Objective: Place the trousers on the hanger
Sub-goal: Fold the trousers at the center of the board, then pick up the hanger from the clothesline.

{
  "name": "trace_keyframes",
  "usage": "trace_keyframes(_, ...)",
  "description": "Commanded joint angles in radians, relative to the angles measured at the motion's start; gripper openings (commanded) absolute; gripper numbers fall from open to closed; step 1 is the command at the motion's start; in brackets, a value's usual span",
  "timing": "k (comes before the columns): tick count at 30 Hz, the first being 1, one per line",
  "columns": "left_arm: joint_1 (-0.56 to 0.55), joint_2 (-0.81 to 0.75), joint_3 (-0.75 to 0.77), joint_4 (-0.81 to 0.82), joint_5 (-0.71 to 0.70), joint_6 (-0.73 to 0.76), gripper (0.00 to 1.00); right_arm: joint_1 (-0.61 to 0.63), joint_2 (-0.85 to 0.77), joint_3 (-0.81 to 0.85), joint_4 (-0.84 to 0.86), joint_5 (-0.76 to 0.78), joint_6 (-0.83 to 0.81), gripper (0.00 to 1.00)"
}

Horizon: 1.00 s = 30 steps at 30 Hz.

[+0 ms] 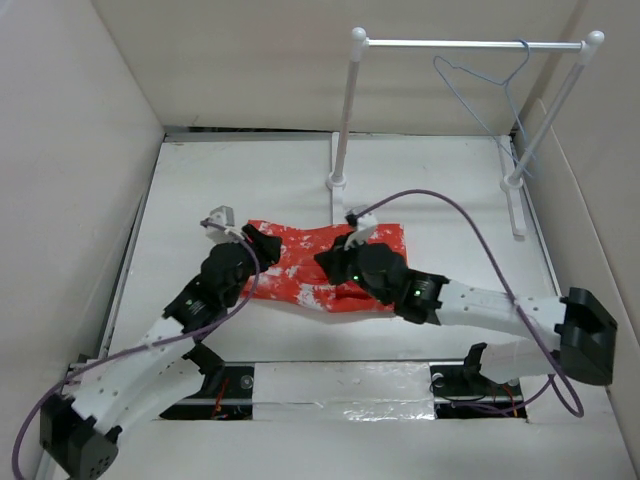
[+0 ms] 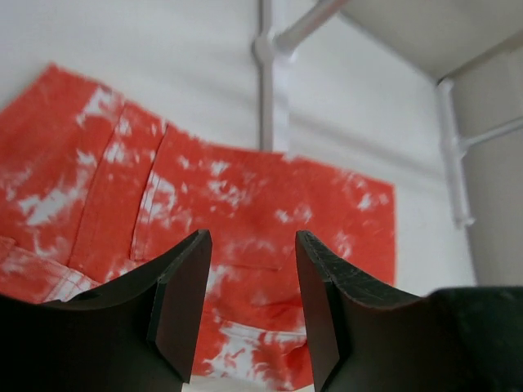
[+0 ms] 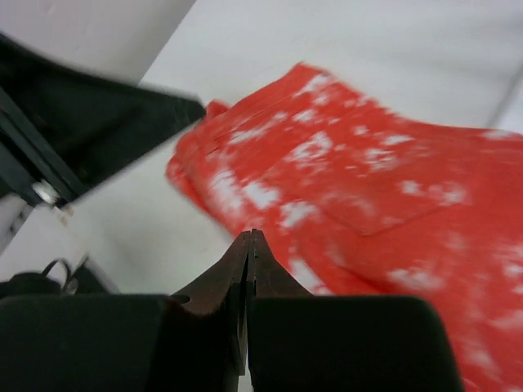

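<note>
**A:** Where are the trousers?

**B:** The trousers (image 1: pixel 300 272) lie spread flat on the table (image 1: pixel 430 200), just in front of the rail stand (image 1: pixel 345 110), at the foot of the post farther from the hanger. The hanger (image 1: pixel 487 85) hangs from the stand's bar near the other post, well apart from the cloth.

**A:** And the grippers?

**B:** Both are well above the cloth, on the near side of the stand. The left gripper (image 2: pixel 249 245) is released, its fingers spread with cloth showing through the gap. The right gripper (image 3: pixel 252 238) is clenched tight. That view is blurred, but nothing seems to be caught in it.

**A:** So what is the step in hand?

**B:** Getting a hold, I think. The right jaws need to part before they go down. Each gripper should then pinch near an edge and bite deep enough that the cloth cannot slip on the lift towards the stand.
</note>
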Motion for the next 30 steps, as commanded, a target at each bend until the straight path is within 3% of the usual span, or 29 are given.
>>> trace_keyframes(1,0.001,0.138,-0.054,0.210,0.108,-0.035,0.43,-0.090,-0.096,-0.152,0.046,0.071,0.055,0.00)
trace_keyframes(5,0.001,0.346,-0.097,0.314,0.151,-0.064,0.44,-0.214,-0.163,-0.315,0.058,-0.001,0.118,0.00)
trace_keyframes(7,0.001,0.371,-0.123,0.339,0.138,-0.086,0.44,-0.223,-0.176,-0.428,0.101,0.001,0.181,0.00)
trace_keyframes(11,0.021,0.332,-0.244,0.340,0.097,-0.182,0.44,-0.223,-0.178,-0.610,0.223,0.028,0.314,0.00)
trace_keyframes(17,0.111,0.143,-0.370,0.270,0.060,-0.249,0.44,-0.184,-0.189,-0.808,0.293,0.079,0.463,0.00)
trace_keyframes(21,0.121,-0.007,-0.350,0.195,0.046,-0.235,0.44,-0.173,-0.293,-0.809,0.215,0.077,0.444,0.00)
trace_keyframes(24,0.075,-0.061,-0.278,0.175,0.054,-0.167,0.39,-0.164,-0.445,-0.717,0.046,0.093,0.369,0.00)
trace_keyframes(27,0.018,-0.034,-0.197,0.176,0.036,-0.117,0.32,-0.191,-0.584,-0.639,-0.019,0.116,0.239,0.00)
trace_keyframes(30,-0.004,0.052,-0.157,0.255,0.075,-0.092,0.30,-0.291,-0.608,-0.567,0.003,0.023,0.140,0.00)
